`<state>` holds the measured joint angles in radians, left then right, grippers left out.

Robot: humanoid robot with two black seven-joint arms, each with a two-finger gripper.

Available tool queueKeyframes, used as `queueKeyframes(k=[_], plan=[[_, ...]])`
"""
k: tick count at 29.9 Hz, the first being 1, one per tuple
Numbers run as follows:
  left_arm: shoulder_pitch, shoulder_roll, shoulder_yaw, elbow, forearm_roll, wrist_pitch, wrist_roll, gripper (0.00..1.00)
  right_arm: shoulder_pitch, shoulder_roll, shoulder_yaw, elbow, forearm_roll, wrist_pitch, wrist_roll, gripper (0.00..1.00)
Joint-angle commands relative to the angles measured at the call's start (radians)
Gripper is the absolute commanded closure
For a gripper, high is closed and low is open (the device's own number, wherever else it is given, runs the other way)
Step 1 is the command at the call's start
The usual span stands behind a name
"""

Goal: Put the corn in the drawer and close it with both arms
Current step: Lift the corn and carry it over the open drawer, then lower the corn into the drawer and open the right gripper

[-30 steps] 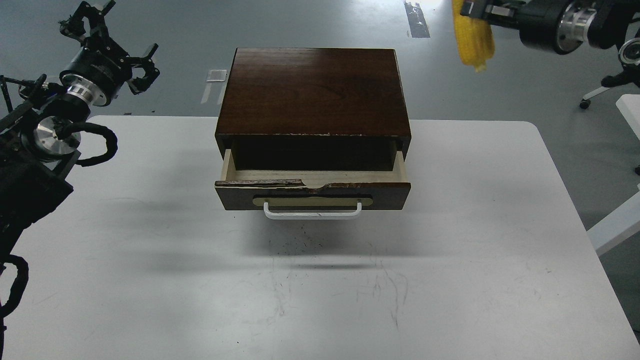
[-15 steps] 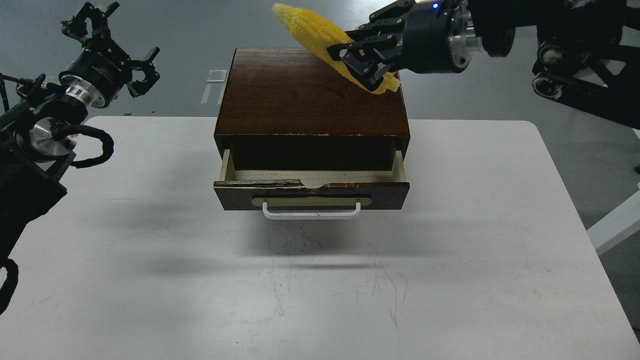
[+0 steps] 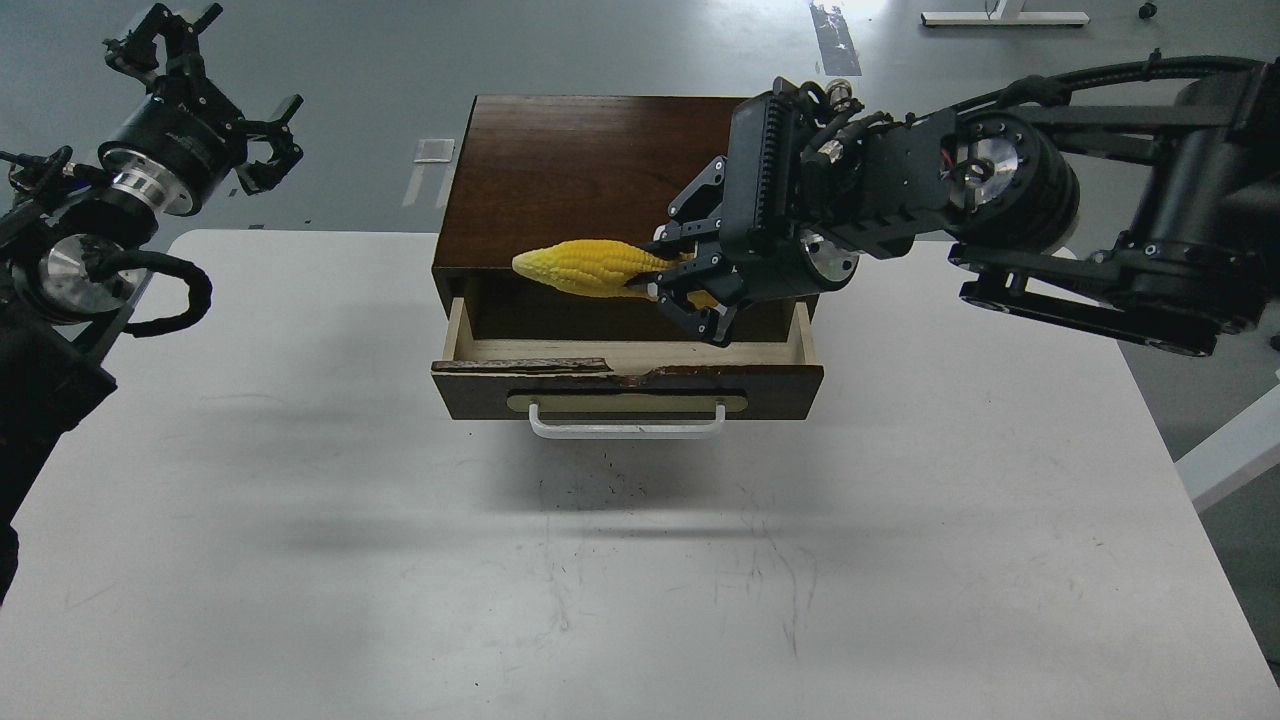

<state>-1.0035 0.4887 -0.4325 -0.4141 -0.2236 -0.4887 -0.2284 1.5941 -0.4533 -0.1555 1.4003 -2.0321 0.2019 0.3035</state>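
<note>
Corn cob (image 3: 588, 269) clamped at its butt by right gripper (image 3: 690, 288), held level over open drawer (image 3: 628, 352) for release; left gripper (image 3: 205, 75) spread, empty, raised aside

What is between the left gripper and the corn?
In the head view, only bare floor, table corner and the box's top lie between the left gripper and the corn.

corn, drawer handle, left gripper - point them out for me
corn (image 3: 585, 267), head view, on the ribbed middle of the cob
drawer handle (image 3: 627, 429), head view, on the white bar
left gripper (image 3: 215, 95), head view, midway between the fingertips
</note>
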Motion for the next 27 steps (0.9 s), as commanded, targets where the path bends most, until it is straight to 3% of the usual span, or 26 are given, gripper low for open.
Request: queueKeyframes(k=[1,11,22,27], plan=[[0.0,0.007,0.0,0.0,0.016,0.0,-0.005,0.02,-0.013,0.002,-0.01,-0.001,-0.003,0.001,0.006,0.67],[-0.003,0.021,-0.002,0.0,0.013,0.0,-0.037,0.02,-0.023,0.021,-0.012,-0.004,-0.002,-0.001,0.006,0.41],[-0.003,0.025,-0.002,0.0,0.013,0.0,-0.039,0.02,-0.052,0.015,-0.01,-0.007,0.0,0.001,0.006,0.35],[-0.006,0.027,-0.002,0.0,0.013,0.0,-0.037,0.02,-0.043,-0.022,0.08,-0.014,0.018,-0.003,0.006,0.29]])
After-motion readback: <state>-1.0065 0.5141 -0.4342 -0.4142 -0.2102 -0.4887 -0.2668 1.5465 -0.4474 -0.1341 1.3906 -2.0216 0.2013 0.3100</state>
